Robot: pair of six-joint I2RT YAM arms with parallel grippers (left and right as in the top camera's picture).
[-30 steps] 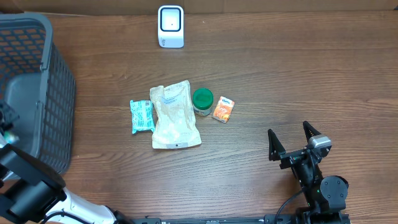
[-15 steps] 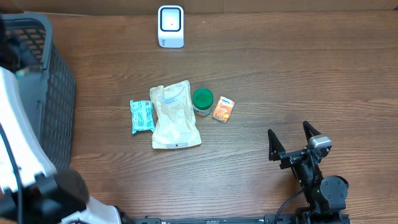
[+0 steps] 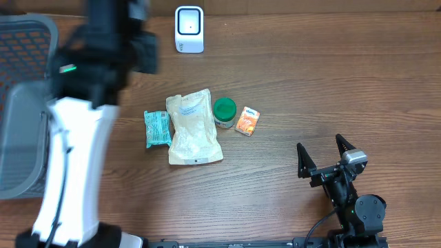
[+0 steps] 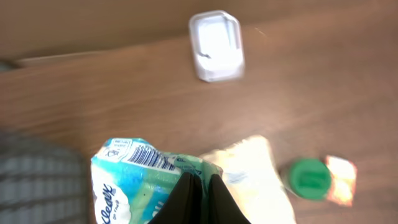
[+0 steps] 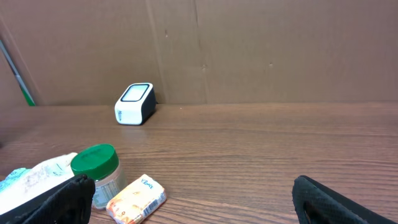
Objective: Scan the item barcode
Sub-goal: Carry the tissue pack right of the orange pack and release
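Note:
My left gripper (image 4: pixel 199 179) is shut on the edge of a teal Kleenex tissue pack (image 4: pixel 127 180), held above the table with its barcode (image 4: pixel 148 155) facing the wrist camera. The white scanner (image 4: pixel 216 45) stands further back on the table, apart from the pack. In the overhead view the left arm (image 3: pixel 103 55) is a blur left of the scanner (image 3: pixel 189 29), and the held pack is hidden there. My right gripper (image 3: pixel 322 151) rests open at the front right with nothing between its fingers.
On the table lie another teal tissue pack (image 3: pixel 157 129), a cream pouch (image 3: pixel 195 129), a green-lidded jar (image 3: pixel 224 111) and an orange packet (image 3: pixel 247 122). A grey mesh basket (image 3: pixel 27 41) fills the left edge. A brown cardboard wall (image 5: pixel 249 50) backs the table.
The left arm has swung from the basket at the left edge up and to the right, over the table toward the scanner. The right arm has not moved.

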